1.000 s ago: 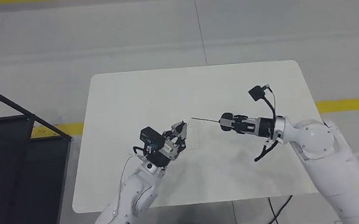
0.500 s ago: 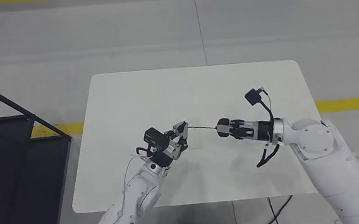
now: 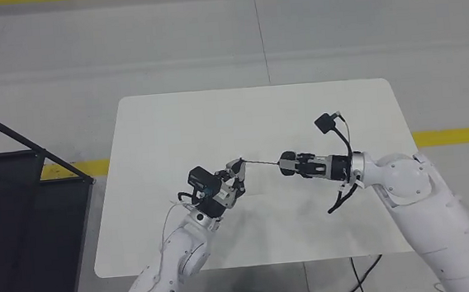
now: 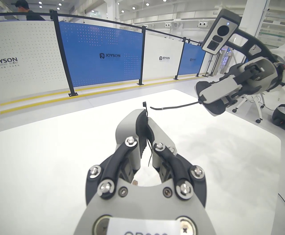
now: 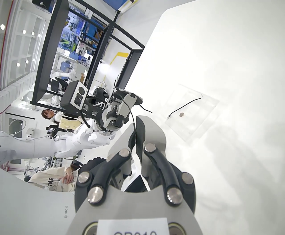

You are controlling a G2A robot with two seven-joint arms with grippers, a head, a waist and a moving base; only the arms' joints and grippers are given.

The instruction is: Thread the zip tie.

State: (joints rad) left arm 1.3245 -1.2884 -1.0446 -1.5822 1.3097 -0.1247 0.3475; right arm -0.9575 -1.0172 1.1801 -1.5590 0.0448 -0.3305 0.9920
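Left wrist view: left end effector [image 4: 144,115] clenched on tie head [image 4: 144,104], right end effector [image 4: 203,104] clenched on tail [image 4: 176,106]; tip just beside head, not yet through.

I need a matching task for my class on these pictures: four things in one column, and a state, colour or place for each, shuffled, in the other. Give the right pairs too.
Things:
A left end effector
B right end effector
C clear sheet
D table

States:
1 white, with rounded corners
2 shut on the zip tie, its head sticking out above
3 lying flat on the table, a spare tie on it
4 shut on a black strap, tip aimed at the head

Pairs: A-2, B-4, C-3, D-1
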